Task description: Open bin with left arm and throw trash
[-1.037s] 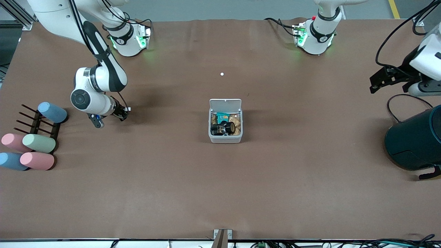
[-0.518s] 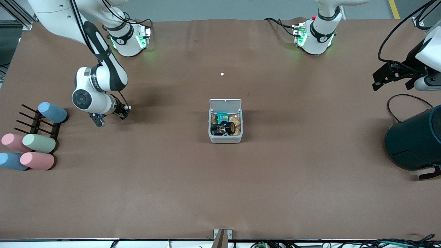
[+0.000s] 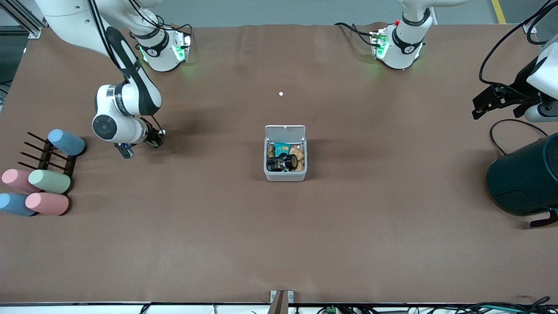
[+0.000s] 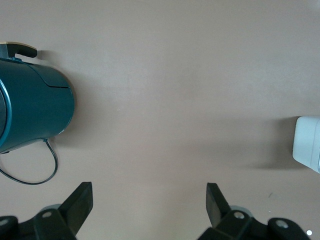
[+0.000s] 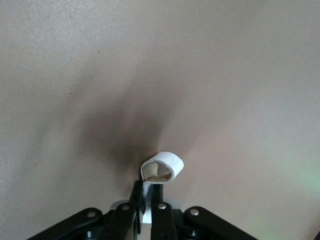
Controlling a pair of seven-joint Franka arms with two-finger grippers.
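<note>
A small white-grey box sits mid-table with its lid [image 3: 285, 131] standing open. Inside it lie a dark tape roll [image 3: 289, 162] and a printed packet [image 3: 282, 148]. My right gripper [image 3: 158, 140] is low over the table toward the right arm's end, shut on a white curled scrap of trash [image 5: 162, 170] that sticks out past its fingertips [image 5: 148, 192]. My left gripper [image 3: 476, 110] hangs open and empty at the left arm's end of the table, above bare cloth [image 4: 148, 200]. A corner of the box [image 4: 307, 147] shows in the left wrist view.
The bin, a large dark teal cylinder [image 3: 523, 179] with a black cable, lies at the left arm's end [image 4: 32, 110]. Several pastel cylinders [image 3: 48, 181] and a dark rack [image 3: 43, 155] sit at the right arm's end. A tiny white dot [image 3: 280, 93] lies between the box and the bases.
My right gripper has closed on the white scrap and shifted slightly toward the right arm's base. The left gripper drifted a little at the table's end, still open.
</note>
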